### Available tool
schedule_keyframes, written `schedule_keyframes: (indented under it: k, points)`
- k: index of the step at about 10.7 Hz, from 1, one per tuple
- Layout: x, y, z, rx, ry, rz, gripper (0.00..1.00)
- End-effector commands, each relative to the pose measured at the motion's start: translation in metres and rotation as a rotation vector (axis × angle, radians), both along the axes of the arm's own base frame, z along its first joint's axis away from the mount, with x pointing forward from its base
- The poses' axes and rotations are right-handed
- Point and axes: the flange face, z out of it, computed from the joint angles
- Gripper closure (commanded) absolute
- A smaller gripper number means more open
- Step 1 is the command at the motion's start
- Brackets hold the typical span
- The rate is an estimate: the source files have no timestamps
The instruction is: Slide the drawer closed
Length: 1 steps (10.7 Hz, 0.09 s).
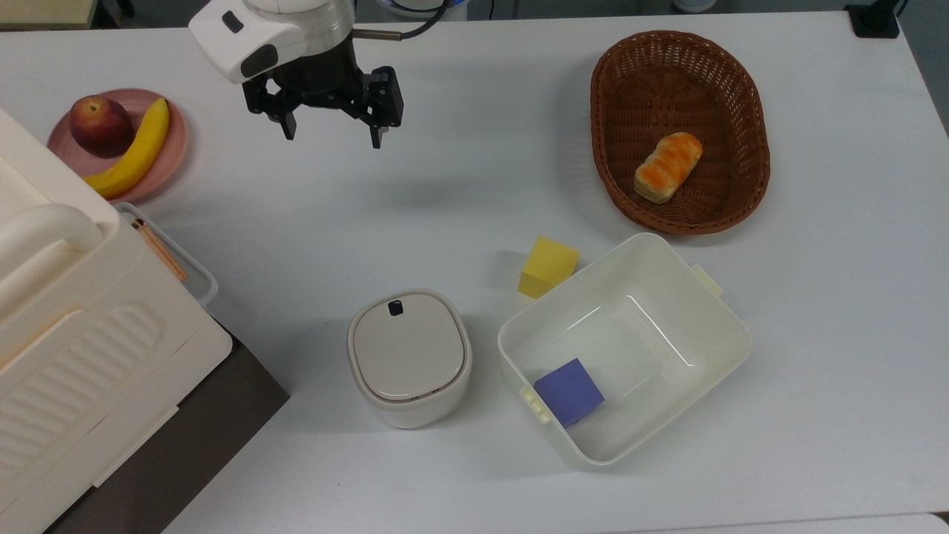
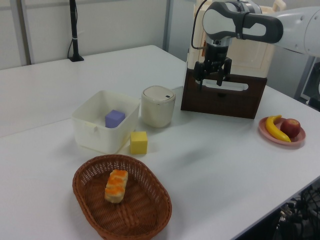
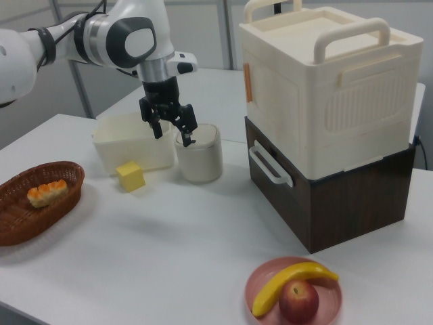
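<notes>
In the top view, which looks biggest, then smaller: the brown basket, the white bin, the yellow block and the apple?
1. White bin
2. Brown basket, close behind, so those two are unsure
3. Apple and yellow block look about alike

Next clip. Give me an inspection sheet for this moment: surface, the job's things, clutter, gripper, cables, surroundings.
Surface: white table, dry, no spills seen.
Job's things: dark brown drawer front with white loop handle, flush with the cabinet in the right view; whether fully shut, cannot tell.
Clutter: brown wicker basket holding a bread roll; white square bin holding a purple cube; yellow cube beside the bin; lidded cream canister; pink plate with banana and apple.
Gripper: black gripper above the table, jaws open, empty.
Cables: black cable on the arm.
Surroundings: black pole stand at the table's far edge.
</notes>
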Motion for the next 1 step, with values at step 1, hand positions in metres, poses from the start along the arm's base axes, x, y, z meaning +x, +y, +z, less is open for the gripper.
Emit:
schedule_keyframes:
  k: [1]
  points:
    - [-0.0039,0.0003,0.0056,0.015,-0.027,-0.042,0.00]
